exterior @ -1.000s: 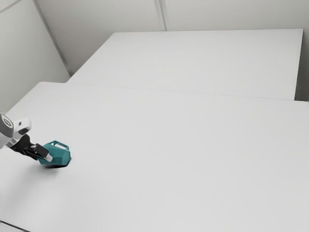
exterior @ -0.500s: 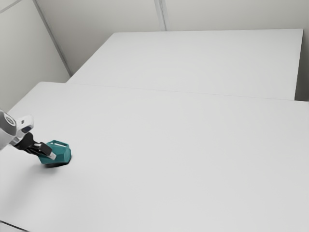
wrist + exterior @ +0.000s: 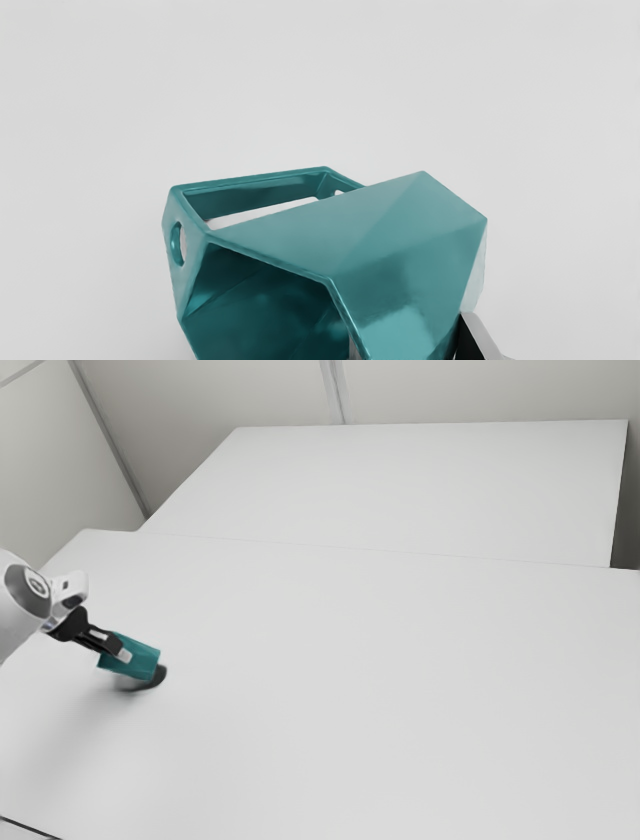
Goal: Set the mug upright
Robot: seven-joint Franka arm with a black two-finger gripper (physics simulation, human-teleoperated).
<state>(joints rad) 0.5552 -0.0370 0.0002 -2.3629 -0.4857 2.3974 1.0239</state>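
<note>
I have the jaws (image 3: pixel 122 652) closed on the mug (image 3: pixel 142 658) by its wall: one finger (image 3: pixel 354 348) sits inside the opening (image 3: pixel 265 310), the other (image 3: pixel 482 331) against the outside. The mug is at the arm's end of the tabletop (image 3: pixel 350 680), toward the exterior view's left, tilted rather than upright. Its mouth faces back toward my hand and its long axis slants away from the jaws, base outermost, with a shadow (image 3: pixel 125 683) beneath. I can't tell whether its low edge touches down. The handle (image 3: pixel 250 197) stands out on the side away from the outer finger. What I see of the interior holds only that fingertip. I judge the wrist should swing the base under the mouth, then settle it flat; letting go at this slant could roll it over.
</note>
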